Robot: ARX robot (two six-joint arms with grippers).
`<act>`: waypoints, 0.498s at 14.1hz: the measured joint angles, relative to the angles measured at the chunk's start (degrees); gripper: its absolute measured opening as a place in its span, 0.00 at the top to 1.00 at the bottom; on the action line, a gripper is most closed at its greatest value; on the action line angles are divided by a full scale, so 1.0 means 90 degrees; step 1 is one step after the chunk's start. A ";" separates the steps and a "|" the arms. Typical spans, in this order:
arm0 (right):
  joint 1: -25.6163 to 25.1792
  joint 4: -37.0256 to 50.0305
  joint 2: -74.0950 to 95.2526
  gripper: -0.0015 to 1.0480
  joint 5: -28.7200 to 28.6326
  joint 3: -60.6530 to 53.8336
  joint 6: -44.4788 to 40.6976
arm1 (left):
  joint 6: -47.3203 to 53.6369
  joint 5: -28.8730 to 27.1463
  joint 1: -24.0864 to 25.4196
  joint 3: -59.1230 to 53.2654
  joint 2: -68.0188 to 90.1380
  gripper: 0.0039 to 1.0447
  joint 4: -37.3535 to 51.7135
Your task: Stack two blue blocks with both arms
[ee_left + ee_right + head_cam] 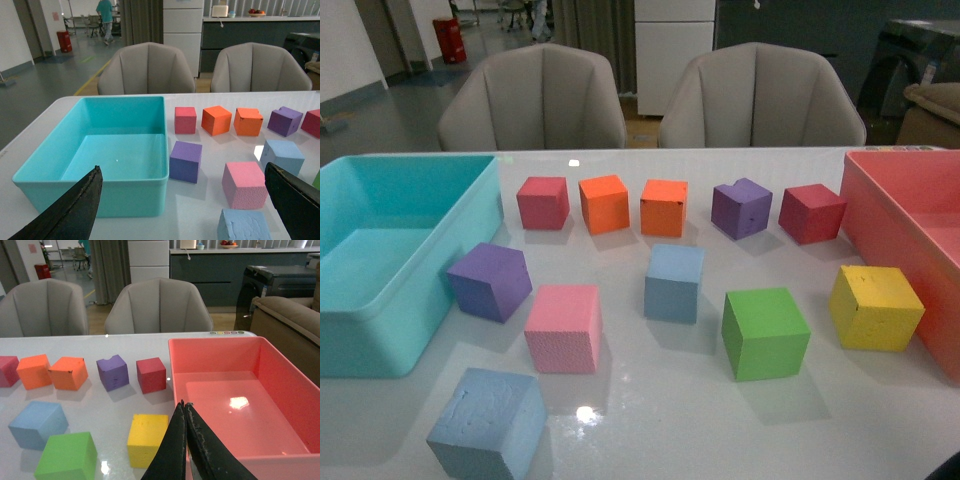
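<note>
On the white table [650,420], neither arm had yet touched a block. The left gripper [182,170] hung short of the teal bin's [90,202] near wall, jaws wide apart and empty. One blue block [485,425] sat at the table's 7 o'clock, just in front of the robot. The pink cube [563,328] stood close at that block's 1 o'clock, and the second blue block [674,283] lay farther the same way, near the table's centre. The green cube [765,333] stood at the second block's 4 o'clock. The right gripper [183,407] hovered by the red bin's [280,460] near corner, fingers pressed together on nothing.

The opening step looked to be reaching for both blocks. The left arm seemed best placed for the near one, since its open jaws needed only to straddle two flat faces, clear of the pink cube. The right would have to open before dropping onto the central block. Foam gives, so a light, square pinch would probably serve the stack best.
</note>
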 joint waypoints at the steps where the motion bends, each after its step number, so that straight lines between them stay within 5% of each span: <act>1: -0.0049 -0.0236 -0.0355 0.98 -0.0078 -0.0148 0.0000 | 0.0000 0.0002 0.0000 0.0000 0.0000 0.06 0.0000; 7: -0.0680 -0.1984 -0.2667 0.98 -0.0695 -0.0682 -0.0005 | 0.0000 0.0000 0.0000 0.0000 0.0000 0.06 0.0000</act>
